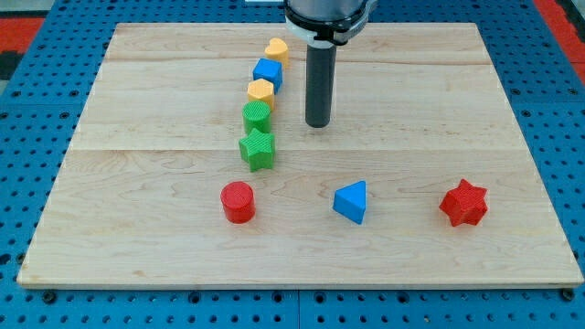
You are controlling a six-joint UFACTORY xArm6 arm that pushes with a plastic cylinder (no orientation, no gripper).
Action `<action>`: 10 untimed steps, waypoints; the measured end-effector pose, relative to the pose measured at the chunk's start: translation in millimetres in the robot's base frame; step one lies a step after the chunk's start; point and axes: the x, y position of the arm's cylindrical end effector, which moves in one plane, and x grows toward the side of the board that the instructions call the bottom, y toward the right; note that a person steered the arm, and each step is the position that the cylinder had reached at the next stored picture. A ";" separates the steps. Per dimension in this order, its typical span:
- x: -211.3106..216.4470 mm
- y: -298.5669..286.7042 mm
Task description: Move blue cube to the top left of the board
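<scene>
The blue cube [268,71] sits near the view's top, a little left of centre, second in a slanted line of blocks. Above it is a yellow heart [277,49]. Below it come a yellow hexagon [260,90], a green cylinder [258,116] and a green star [258,149]. The dark rod comes down from the view's top, and my tip [317,124] rests on the board to the right of the line, level with the green cylinder and below-right of the blue cube, clear of all blocks.
A red cylinder [239,202], a blue triangle [351,202] and a red star [463,204] lie in a row near the view's bottom. The wooden board [137,183] lies on a blue pegboard surface [37,110].
</scene>
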 end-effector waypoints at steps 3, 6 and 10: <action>-48.9 8.5; -84.4 9.7; -147.1 -115.5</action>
